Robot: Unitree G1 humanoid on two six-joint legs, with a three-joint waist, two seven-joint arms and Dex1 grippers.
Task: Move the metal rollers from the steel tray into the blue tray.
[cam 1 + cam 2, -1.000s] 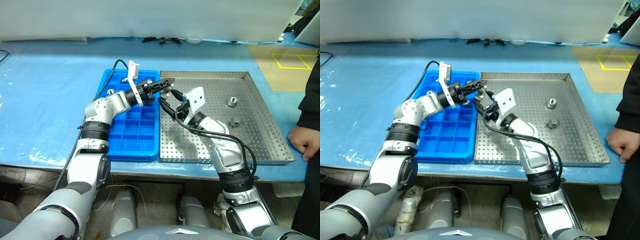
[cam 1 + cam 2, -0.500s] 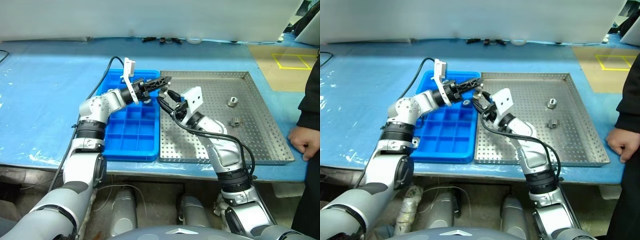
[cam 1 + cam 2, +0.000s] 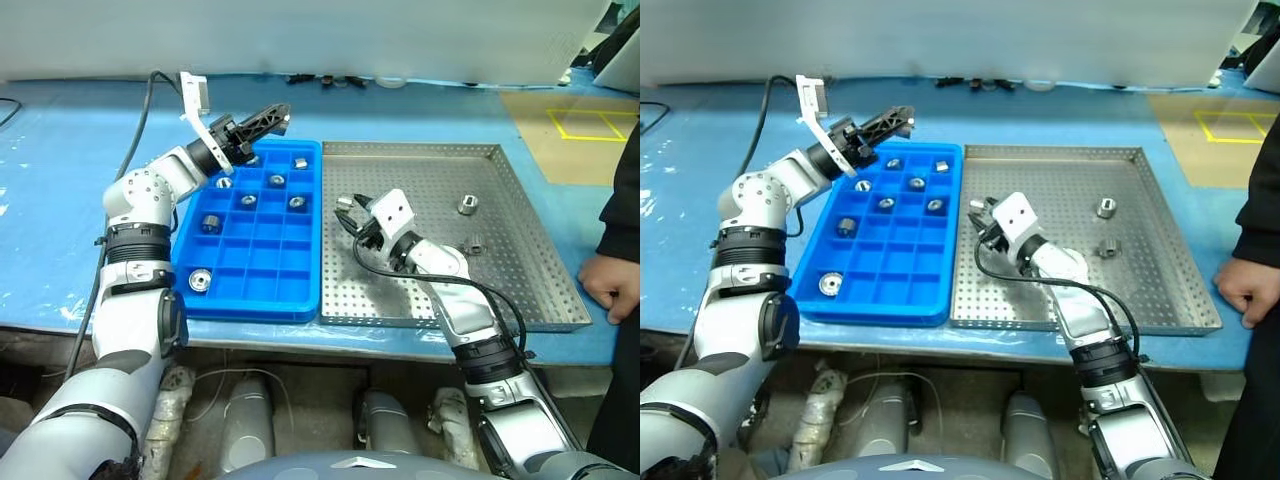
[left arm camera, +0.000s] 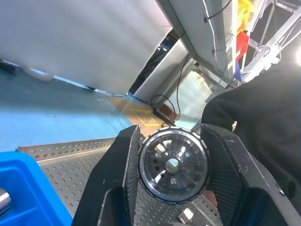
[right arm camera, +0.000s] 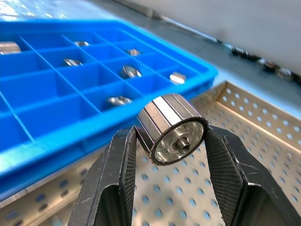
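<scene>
The blue tray (image 3: 250, 304) lies left of the steel tray (image 3: 420, 149), and several metal rollers (image 3: 277, 181) sit in its compartments. Two rollers (image 3: 465, 204) rest on the steel tray's perforated floor at the right. My left gripper (image 3: 272, 116) is raised over the blue tray's far edge. It is shut on a roller (image 4: 173, 165) that shows end-on between its fingers. My right gripper (image 3: 345, 207) hovers low over the steel tray's left side, next to the blue tray, shut on a ribbed roller (image 5: 171, 129).
A person's hand (image 3: 603, 285) and dark sleeve rest at the table's right edge, just beyond the steel tray's near right corner. Small dark items (image 3: 325, 80) lie along the table's far edge. Blue sheeting covers the table.
My left gripper has swung up and to the left, away from the right gripper, still holding its roller. My right gripper has closed on a roller and sunk a little over the steel tray.
</scene>
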